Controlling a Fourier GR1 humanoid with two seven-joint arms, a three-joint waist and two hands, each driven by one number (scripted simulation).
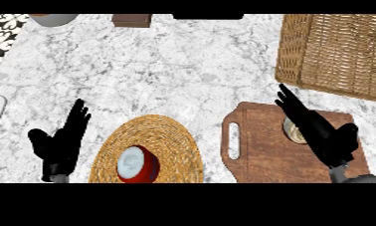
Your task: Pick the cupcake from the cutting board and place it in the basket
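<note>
A brown wooden cutting board (264, 140) with a handle slot lies at the lower right of the marble counter. On it stands the cupcake (293, 131), mostly hidden behind my right hand (323, 135). That hand is open, its fingers straight and pointing up-left, lying over the cupcake's right side. The woven wicker basket (330, 53) sits at the upper right, beyond the board. My left hand (62, 140) rests open at the lower left, fingers up, holding nothing.
A round woven placemat (158, 135) lies at the lower middle with a red bowl (136, 164) on it. A grey bowl (53, 19), a brown block (132, 20) and a dark object (208, 16) line the far edge.
</note>
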